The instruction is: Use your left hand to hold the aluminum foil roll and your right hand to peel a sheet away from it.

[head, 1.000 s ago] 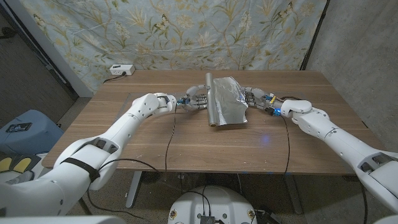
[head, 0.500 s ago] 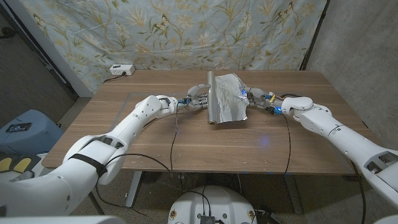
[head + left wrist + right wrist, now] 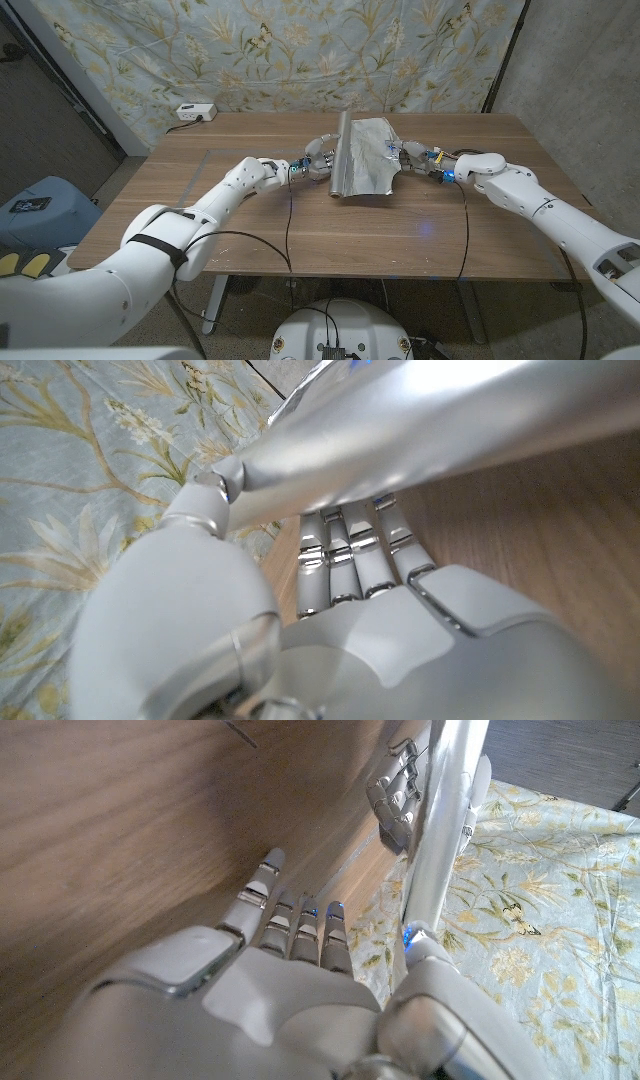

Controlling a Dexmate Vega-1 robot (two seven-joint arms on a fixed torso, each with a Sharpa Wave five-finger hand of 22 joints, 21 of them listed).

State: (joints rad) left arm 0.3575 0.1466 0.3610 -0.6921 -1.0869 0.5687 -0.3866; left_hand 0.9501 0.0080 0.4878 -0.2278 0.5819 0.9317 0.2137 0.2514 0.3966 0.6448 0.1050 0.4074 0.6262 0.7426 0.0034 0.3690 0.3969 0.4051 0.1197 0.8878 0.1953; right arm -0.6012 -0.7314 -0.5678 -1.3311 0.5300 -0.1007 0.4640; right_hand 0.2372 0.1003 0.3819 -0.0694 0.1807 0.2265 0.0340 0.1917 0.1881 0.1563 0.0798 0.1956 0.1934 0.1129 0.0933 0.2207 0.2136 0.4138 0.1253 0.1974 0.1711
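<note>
The aluminum foil roll lies lengthwise near the middle of the wooden table, with a crinkled sheet pulled off to its right. My left hand grips the roll from the left. In the left wrist view the fingers reach under the roll and the thumb lies over it. My right hand pinches the sheet's right edge. In the right wrist view the sheet stands edge-on between the thumb and fingers of my right hand.
A white box sits at the table's far left corner. Black cables trail from both wrists across the tabletop to its near edge. A floral cloth hangs behind the table. A blue object stands on the floor at the left.
Both hands and the foil are still about where they were. The left hand is still closed around the roll, and the sheet now stands higher off the table.
</note>
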